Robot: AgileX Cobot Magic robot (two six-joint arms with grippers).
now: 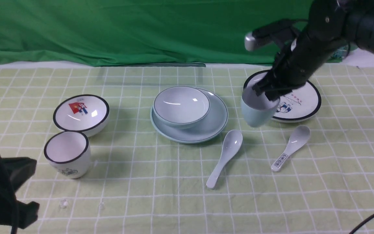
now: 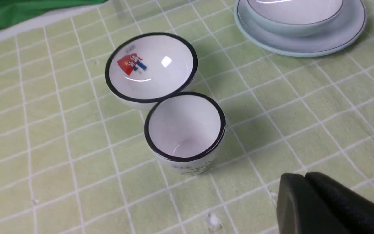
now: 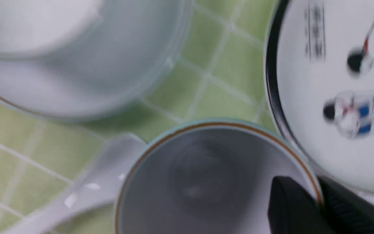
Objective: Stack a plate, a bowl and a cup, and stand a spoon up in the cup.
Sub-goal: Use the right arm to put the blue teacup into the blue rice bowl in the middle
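- Plate (image 1: 218,125): pale blue-green, round and glossy with a thin dark rim line, it lay flat on the surface (image 1: 161,195) and serves as the landmark below. I judged it stiff, fairly heavy and brittle. As the base of the stack it probably needed no moving. The left hand (image 2: 305,182) sat well to the plate's left, closed on nothing.
- Bowl (image 1: 181,105): it had the same glaze and rim line but was smaller. It sat upright on the plate, off centre toward the plate's far left side. I judged it slick and easily chipped. Its sloping hollow would make an unsteady seat, so the cup would need to be set down low and centred.
- Cup (image 1: 257,112): small and handleless, it was pale blue-green outside and whitish inside, with a thin rim. It hung just right of the plate, tilted. The right hand (image 1: 268,91) had pinched its wall at the rim, one finger (image 3: 291,208) inside and the other outside. Its base was clear of the surface. It looked light but slippery, so a rim pinch could let it swing.
- Spoon (image 1: 226,154): plain glossy white ceramic, it lay just in front of the plate's right edge with its scoop toward the plate. I judged it light, stiff and slick, and mid-handle looked the best hold.
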